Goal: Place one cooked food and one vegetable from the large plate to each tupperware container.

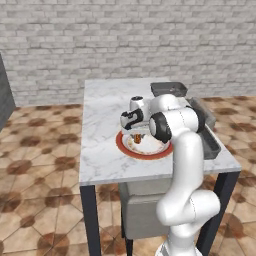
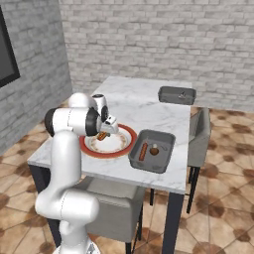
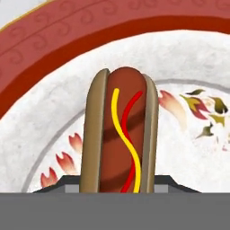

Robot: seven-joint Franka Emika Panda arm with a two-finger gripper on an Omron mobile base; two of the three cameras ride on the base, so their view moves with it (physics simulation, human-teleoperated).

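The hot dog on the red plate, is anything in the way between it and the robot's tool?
Nothing visible is. In the hand view the hot dog lies on the large plate and runs straight down between the tool tips. Whether the tips already touch its bun, I cannot tell.

One table (image 2: 149, 106) at frame centre. One plate (image 2: 125, 148) on it, left of centre in the right base view. Two trays: one (image 2: 144, 163) at lower right of the plate, one (image 2: 176, 94) toward the upper right. Two hot dogs: one (image 3: 120, 130) on the plate, one (image 2: 143, 151) in the nearer tray, beside one small brown item (image 2: 155, 151). Two chairs (image 2: 199, 134).
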